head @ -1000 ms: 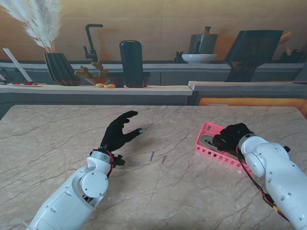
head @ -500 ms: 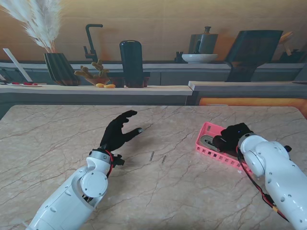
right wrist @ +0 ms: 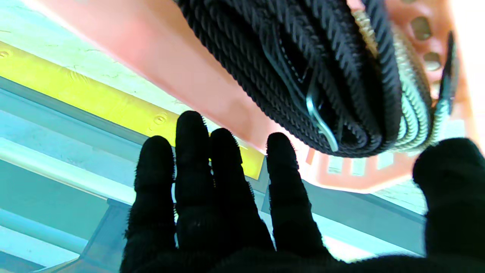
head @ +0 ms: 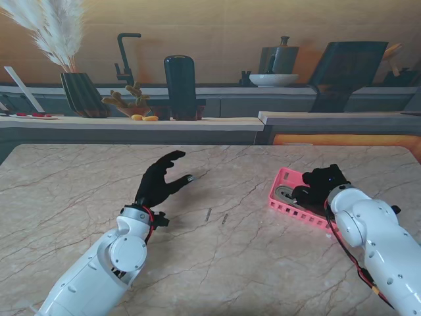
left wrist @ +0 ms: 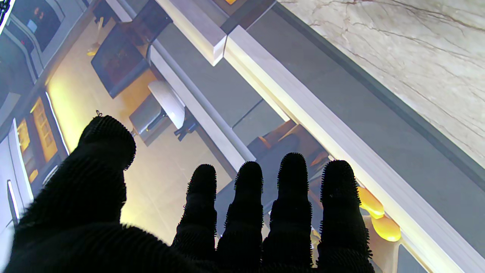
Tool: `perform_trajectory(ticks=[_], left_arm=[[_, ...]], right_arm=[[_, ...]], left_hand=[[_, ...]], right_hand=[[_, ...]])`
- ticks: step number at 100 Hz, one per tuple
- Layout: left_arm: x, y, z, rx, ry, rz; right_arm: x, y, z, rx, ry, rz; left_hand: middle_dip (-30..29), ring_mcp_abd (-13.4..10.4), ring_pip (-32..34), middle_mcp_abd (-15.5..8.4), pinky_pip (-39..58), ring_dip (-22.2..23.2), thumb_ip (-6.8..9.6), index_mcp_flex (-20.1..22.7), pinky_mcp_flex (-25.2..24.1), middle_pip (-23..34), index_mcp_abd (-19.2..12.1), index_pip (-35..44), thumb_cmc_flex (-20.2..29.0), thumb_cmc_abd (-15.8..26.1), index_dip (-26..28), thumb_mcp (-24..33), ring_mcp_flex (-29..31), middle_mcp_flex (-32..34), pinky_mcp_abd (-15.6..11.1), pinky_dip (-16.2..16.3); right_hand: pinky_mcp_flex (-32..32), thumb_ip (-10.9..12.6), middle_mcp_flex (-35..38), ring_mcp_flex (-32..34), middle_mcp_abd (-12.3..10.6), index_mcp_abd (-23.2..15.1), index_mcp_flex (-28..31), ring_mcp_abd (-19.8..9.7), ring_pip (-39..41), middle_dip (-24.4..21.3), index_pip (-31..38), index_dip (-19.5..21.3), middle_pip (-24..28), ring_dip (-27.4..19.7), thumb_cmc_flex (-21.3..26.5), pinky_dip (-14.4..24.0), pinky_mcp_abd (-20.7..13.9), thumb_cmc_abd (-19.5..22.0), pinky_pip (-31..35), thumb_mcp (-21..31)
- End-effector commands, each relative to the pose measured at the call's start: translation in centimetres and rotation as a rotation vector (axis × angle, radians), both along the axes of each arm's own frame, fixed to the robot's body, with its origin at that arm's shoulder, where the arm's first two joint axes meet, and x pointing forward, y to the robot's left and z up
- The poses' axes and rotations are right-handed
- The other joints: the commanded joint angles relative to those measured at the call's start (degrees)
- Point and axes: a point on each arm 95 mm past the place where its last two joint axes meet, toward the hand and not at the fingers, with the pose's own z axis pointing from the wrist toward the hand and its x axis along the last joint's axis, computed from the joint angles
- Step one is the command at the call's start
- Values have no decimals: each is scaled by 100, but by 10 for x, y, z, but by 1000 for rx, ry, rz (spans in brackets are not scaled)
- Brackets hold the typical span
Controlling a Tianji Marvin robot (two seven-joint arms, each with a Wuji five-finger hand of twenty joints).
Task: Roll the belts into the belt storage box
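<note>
The right wrist view shows the coiled black braided belt (right wrist: 303, 72) with its metal buckle inside the pink perforated box (head: 289, 197). The right hand (head: 320, 184) hovers over the box, fingers spread, holding nothing. The left hand (head: 160, 181), left of the box, is raised over the marble tabletop (head: 263, 263), fingers apart and empty.

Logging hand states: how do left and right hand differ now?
The left hand hovers over bare table, while the right hand is over the pink box by the rolled belt. The left hand sits mid-table, the right at the right side. Both are open, holding nothing.
</note>
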Motion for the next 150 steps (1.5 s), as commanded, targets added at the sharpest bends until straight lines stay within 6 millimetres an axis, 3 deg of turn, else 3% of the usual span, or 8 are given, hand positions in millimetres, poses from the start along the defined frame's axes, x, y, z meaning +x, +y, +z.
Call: perform_trajectory(ticks=[1,30,54,68,70,82,104,150], left_arm=[[-3,-2,0,-10,0,-1],[-8,9,3,-23,46,-40],[-13,16,4,-28,82,-82],[-16,21,4,-26,132,-122],[-17,22,4,-25,138,-126],[-19,29,4,-27,145,-123],[-28,45,3,-48,181,-166],[-37,54,8,-30,135,-205]], right_arm=[[-1,6,3,0,-5,13],[-18,33,14,243,-146,81],[-42,84,17,619,-170,122],[-51,114,13,826,-160,131],[-53,117,13,849,-156,137],[-68,130,5,978,-129,158],[-95,134,-11,1120,-181,143],[-106,129,-10,1179,-186,161]], left_hand=[[40,-181,-18,-71,-39,25,236,102,-9,-45,-170,-184,98,210,65,-143,29,56,-117,104],[-132,-55,-372,75,-497,-183,221,355,-103,-361,-139,-407,-85,54,-60,-281,-152,78,-76,-115],[-225,10,-680,152,-914,-341,224,706,-111,-643,-71,-731,-106,75,-128,-505,-191,253,-26,-235],[-277,45,-870,232,-1246,-445,223,1111,-167,-798,137,-828,-129,221,-104,-804,-294,338,-19,-323],[-269,42,-886,248,-1336,-465,268,1161,-149,-821,169,-909,12,313,-72,-1160,-293,357,-12,-265],[-283,79,-894,285,-1371,-470,285,1255,-126,-864,285,-971,69,315,-82,-1316,-251,410,35,-245],[-329,57,-982,239,-1481,-508,296,1090,-130,-985,100,-1144,88,223,-152,-1359,-260,360,43,-282],[-392,33,-1130,231,-1830,-591,303,873,-52,-1124,-34,-1239,33,27,-200,-1204,-274,253,34,-351]], right_hand=[[-99,137,-181,-216,188,148,-181,134,-61,1,-60,56,-97,-28,-259,164,163,37,-98,-107],[-112,278,-451,-305,-48,-17,-478,-44,-475,-65,65,210,-95,-291,738,-6,378,-524,-653,208],[-187,437,-692,-638,-248,-1016,-889,218,-1841,-239,592,234,-655,-987,1339,-197,461,-1048,-1439,355],[-207,622,-847,-733,-229,-497,-1003,147,-2110,-215,495,81,-735,-1109,1636,-148,305,-1379,-1743,865],[-216,633,-863,-745,-237,-443,-1030,121,-2123,-215,468,62,-739,-1114,1673,-141,278,-1405,-1768,929],[-213,587,-811,-759,-303,-316,-1011,-14,-2200,-229,362,-5,-758,-1159,1602,-112,138,-1466,-1961,1089],[-191,389,-434,-575,-179,-240,-569,15,-2263,-255,102,-27,-999,-1093,1104,122,216,-1218,-2204,-54],[-130,368,-344,-470,-119,-255,-477,13,-2128,-157,-6,81,-941,-925,800,281,222,-954,-2294,1]])
